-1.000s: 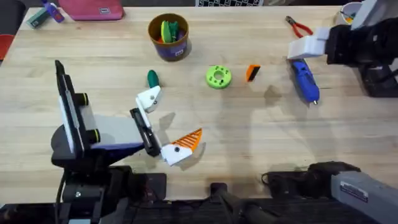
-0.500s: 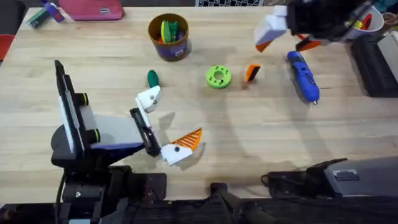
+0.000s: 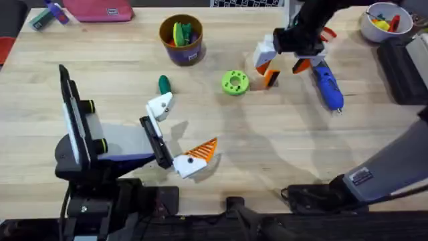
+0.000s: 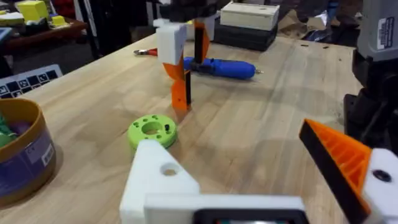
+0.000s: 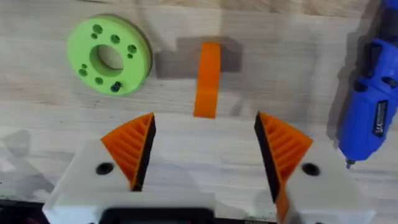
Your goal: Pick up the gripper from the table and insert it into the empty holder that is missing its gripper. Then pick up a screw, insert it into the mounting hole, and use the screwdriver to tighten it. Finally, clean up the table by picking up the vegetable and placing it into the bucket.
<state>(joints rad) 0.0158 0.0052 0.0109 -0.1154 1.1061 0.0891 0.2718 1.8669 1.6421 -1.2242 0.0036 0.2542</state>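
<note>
Orange gripper [image 5: 207,79] stands clear between the spread right pincer [image 5: 204,144] pads.

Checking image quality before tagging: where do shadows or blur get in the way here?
Overhead: the right tool shows soft-edged over the gripper, its arm's broad faint shadow on the table. Left wrist: the near white holder is blurred. Right wrist: the gripper is sharp, its shadow behind it.
</note>
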